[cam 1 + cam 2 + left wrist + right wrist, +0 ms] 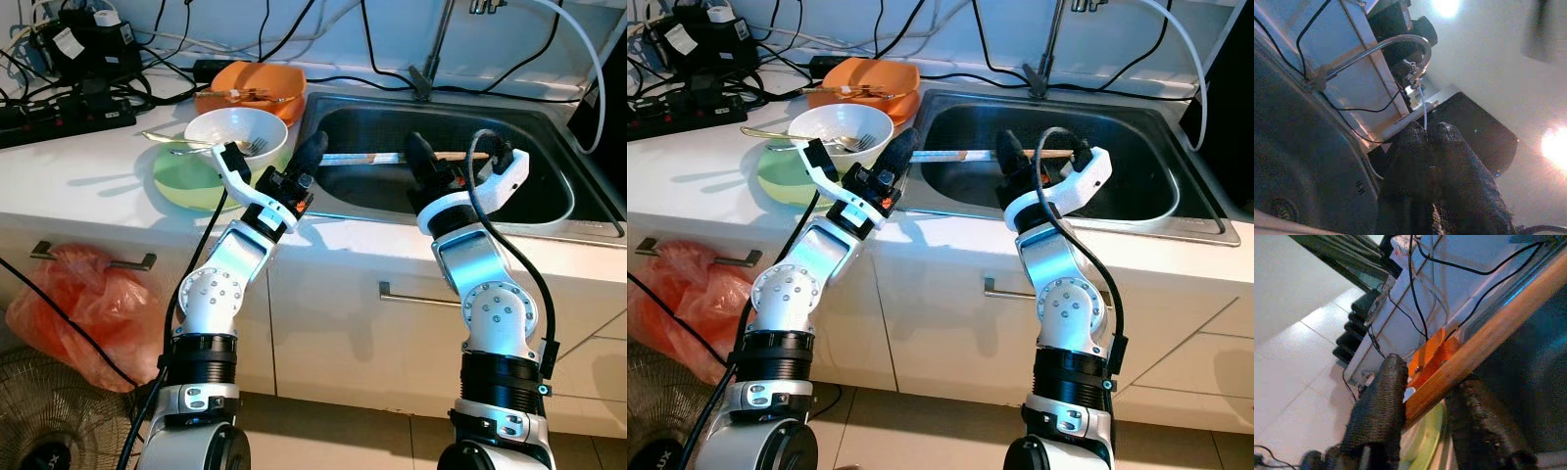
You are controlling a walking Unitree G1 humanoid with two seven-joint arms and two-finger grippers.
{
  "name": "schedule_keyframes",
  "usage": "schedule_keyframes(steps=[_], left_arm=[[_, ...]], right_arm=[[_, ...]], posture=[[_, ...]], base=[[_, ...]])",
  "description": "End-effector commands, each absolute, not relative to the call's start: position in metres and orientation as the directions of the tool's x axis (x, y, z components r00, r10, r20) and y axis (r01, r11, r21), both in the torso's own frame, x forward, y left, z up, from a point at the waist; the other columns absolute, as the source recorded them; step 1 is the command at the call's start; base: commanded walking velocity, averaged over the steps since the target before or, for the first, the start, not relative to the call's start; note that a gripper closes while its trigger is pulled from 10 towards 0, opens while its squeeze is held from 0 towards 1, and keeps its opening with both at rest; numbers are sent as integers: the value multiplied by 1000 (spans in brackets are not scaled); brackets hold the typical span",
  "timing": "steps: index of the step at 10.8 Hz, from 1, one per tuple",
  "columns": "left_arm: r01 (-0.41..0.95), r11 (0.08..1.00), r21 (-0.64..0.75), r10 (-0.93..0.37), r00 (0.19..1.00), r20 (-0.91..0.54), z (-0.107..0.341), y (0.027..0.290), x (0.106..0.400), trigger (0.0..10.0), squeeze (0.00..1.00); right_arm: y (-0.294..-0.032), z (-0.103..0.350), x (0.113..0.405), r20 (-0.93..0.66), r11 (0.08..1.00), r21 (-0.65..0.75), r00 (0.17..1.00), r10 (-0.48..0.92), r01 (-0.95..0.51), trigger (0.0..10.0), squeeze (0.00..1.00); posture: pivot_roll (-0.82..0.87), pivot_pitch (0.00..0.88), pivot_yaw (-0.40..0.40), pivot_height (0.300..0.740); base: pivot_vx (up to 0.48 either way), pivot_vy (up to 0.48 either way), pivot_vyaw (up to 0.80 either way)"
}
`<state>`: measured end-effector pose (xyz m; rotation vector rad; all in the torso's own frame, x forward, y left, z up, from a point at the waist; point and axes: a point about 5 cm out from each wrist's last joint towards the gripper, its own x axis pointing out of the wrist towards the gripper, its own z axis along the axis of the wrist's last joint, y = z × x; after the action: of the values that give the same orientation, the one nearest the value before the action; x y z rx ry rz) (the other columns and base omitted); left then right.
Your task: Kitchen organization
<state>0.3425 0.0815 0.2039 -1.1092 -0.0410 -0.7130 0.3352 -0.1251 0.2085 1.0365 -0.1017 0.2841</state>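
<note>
Right gripper (pixel 1422 404) is clamped on the wooden stick (pixel 1488 340) over the sink (pixel 549 211). Left gripper (pixel 1432 147) is holding the stick's left end. Bowl (pixel 235 132) and plates remain on the counter left of the sink, unsorted.

one white bowl (pixel 235 130), one orange bowl (pixel 251 86), one green plate (pixel 192 184)
</note>
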Motion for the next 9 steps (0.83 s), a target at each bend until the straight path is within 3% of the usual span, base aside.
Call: schedule_keyframes(steps=[1,2,3,7,9], left_arm=[[494,335,-803,-523,806,277,190,77,343,0,0],[481,357,-800,-536,807,246,185,72,341,0,0],[477,382,-792,-554,804,217,180,67,339,10000,1000],[556,566,-608,-601,784,157,179,62,338,10000,1000],[588,611,-530,-614,775,152,180,63,334,10000,1000]], right_arm=[[-122,226,337,273,468,822,946,176,-325,0,0],[-123,227,337,273,471,822,947,167,-320,0,0],[-125,228,338,274,476,821,949,159,-317,0,0],[-132,227,341,252,535,800,961,112,-272,0,0],[-139,222,344,222,579,786,973,61,-216,0,0]], posture=[[31,7,-22,740],[31,7,-22,740],[27,5,-22,740],[26,1,-25,740],[34,2,-26,740]], base=[[0,0,0],[0,0,0],[0,0,0],[0,0,0],[0,0,0]])
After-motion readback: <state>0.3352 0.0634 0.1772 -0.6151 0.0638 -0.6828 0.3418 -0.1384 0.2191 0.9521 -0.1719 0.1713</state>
